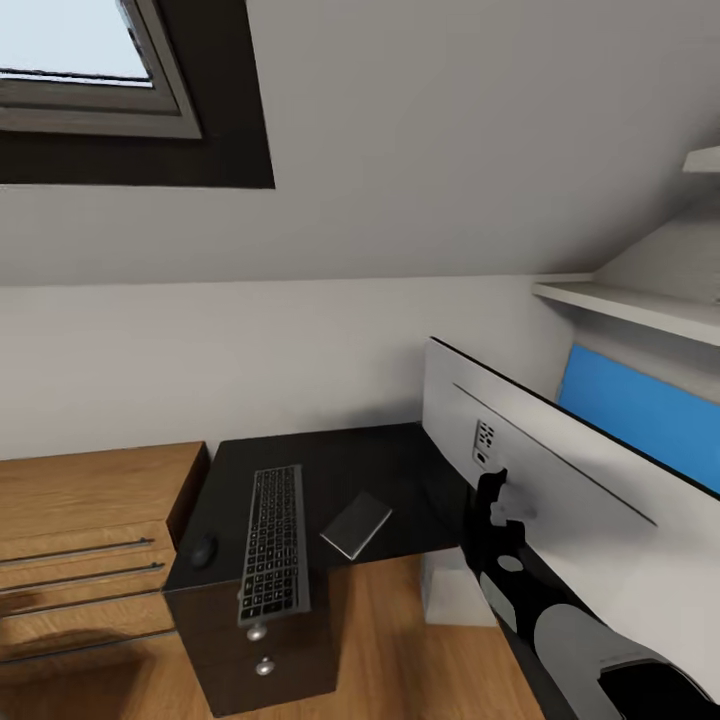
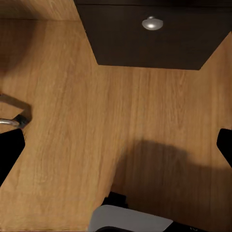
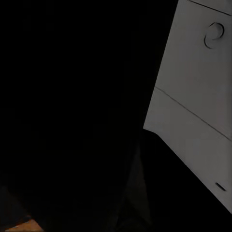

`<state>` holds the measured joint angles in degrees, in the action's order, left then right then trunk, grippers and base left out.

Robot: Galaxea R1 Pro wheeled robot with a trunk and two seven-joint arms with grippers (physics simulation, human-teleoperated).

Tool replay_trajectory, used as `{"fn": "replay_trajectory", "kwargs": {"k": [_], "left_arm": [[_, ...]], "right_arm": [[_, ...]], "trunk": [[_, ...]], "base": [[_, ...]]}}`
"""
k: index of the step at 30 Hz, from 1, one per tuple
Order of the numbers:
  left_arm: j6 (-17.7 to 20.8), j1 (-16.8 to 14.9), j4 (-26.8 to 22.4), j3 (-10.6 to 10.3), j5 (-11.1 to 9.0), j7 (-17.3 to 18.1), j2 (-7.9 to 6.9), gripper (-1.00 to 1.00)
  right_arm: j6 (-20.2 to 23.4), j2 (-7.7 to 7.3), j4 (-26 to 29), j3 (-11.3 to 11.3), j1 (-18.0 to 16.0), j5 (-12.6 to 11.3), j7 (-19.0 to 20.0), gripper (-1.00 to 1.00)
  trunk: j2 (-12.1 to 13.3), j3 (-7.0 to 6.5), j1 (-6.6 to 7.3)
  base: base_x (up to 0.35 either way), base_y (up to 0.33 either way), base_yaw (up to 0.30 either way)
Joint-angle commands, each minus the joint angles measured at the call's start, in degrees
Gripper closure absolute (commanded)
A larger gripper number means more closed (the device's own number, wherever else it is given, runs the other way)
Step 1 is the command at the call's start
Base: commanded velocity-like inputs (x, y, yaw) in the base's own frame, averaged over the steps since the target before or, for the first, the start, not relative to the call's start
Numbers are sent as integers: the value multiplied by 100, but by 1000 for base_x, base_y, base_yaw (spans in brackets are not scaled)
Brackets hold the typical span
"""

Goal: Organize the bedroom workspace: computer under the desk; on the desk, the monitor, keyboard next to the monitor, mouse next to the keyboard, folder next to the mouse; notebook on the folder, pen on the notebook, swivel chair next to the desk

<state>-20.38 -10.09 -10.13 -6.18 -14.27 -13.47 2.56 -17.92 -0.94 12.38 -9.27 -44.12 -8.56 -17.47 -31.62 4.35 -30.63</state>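
Head view over one black desk (image 1: pixel 390 470) set against the far wall, bearing one keyboard (image 1: pixel 273 545), one mouse (image 1: pixel 204 549), one notebook (image 1: pixel 356 524) and one monitor (image 1: pixel 540 470). The keyboard lies lengthwise at the left part of the desktop, its near end overhanging the front edge above the drawer unit (image 1: pixel 265 650), which carries two round silver knobs (image 1: pixel 257 632). The mouse sits just left of the keyboard, near the desk's left edge; the notebook lies flat to the keyboard's right, turned at an angle. The monitor stands at the right with its white back toward the camera, and a blue panel (image 1: pixel 640 410) shows beyond it. One wooden cabinet (image 1: pixel 85 540) adjoins the desk on the left; a white pedestal (image 1: pixel 455 590) shows beneath the desktop. The right gripper (image 1: pixel 497 522) is raised against the monitor's white back near its stand mount; whether its jaws are parted or clamped cannot be told, and the right wrist view gives only darkness beside the monitor's white back. In the left wrist view, the left gripper's two black fingertips (image 2: pixel 9 154) stand wide apart at opposite edges, holding nothing, above the wooden floor (image 2: pixel 96 125), with the drawer unit beyond.
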Motion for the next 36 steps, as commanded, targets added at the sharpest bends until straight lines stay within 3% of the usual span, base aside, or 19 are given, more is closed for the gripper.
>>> {"fn": "replay_trajectory", "kwargs": {"k": [1,36], "left_arm": [[-18,-6,5,-50,-40,-33,-1,-100],[-18,-7,2,-50,-40,-33,-1,-100]], "right_arm": [[-32,-3,7,-83,-9,-35,-29,100],[-135,-3,2,-84,-9,-32,-29,100]], "trunk": [[-12,10,2],[-12,10,2]], "base": [[-336,0,0],[-336,-2,0]]}}
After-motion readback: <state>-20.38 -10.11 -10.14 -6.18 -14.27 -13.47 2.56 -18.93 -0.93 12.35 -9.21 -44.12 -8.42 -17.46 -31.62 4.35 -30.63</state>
